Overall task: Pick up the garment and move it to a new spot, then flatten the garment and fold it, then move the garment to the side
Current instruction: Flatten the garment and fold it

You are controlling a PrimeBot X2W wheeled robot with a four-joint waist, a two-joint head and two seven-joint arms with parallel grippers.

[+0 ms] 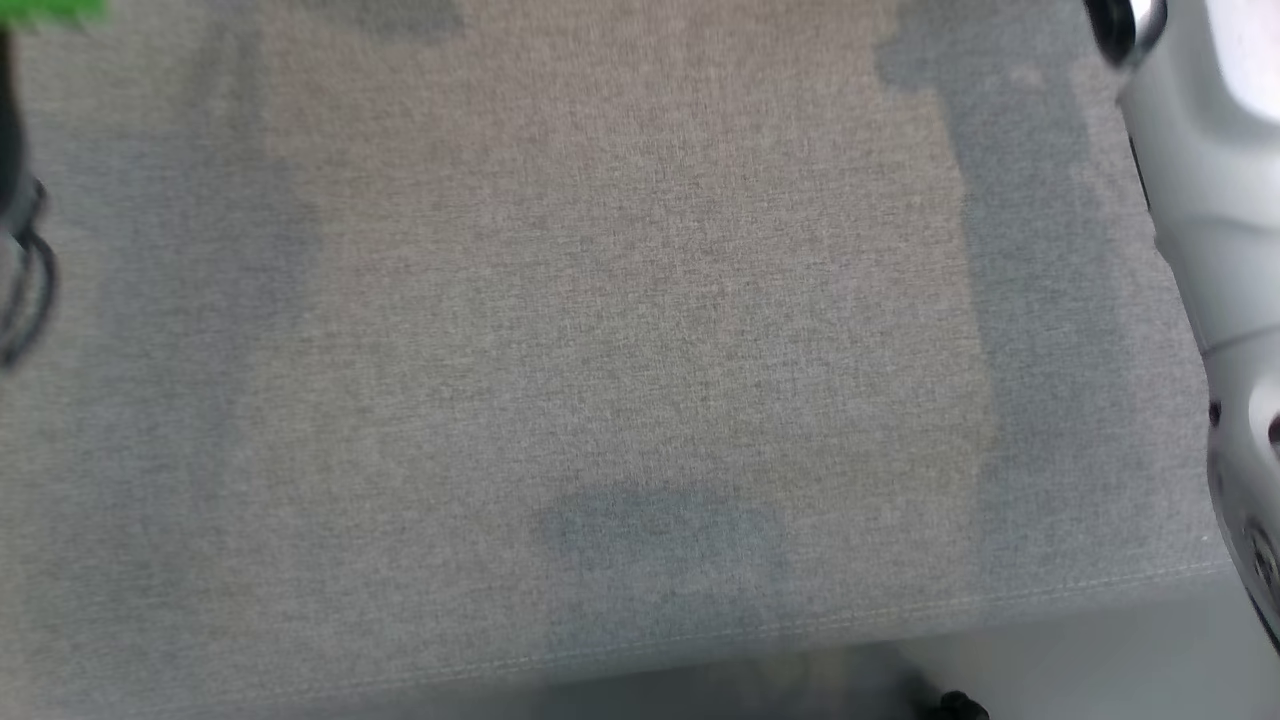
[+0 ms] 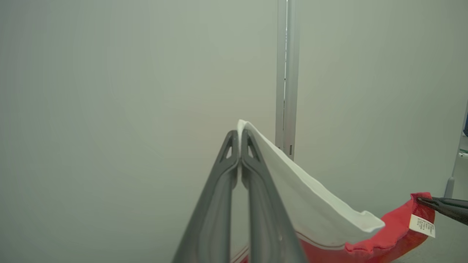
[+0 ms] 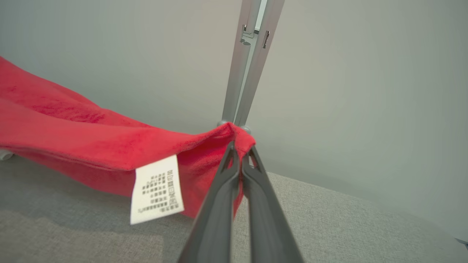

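Observation:
The garment (image 3: 73,135) is red with a white part (image 2: 314,204) and is stretched in the air between my two grippers, above the grey fabric surface (image 3: 329,226). My left gripper (image 2: 239,133) is shut on the tip of the white edge. My right gripper (image 3: 239,149) is shut on a red corner, beside a white care label (image 3: 157,190). In the left wrist view the right gripper (image 2: 420,199) reaches in from the far right, pinching that same red corner. The garment sags in the middle between the two grips.
The head view looks down on the grey fabric surface (image 1: 640,350), whose front edge runs along the bottom, with a pale forearm (image 1: 1220,200) at the right edge and dark cables (image 1: 25,280) at the left. A grey metal post (image 2: 286,73) stands against a plain pale wall behind.

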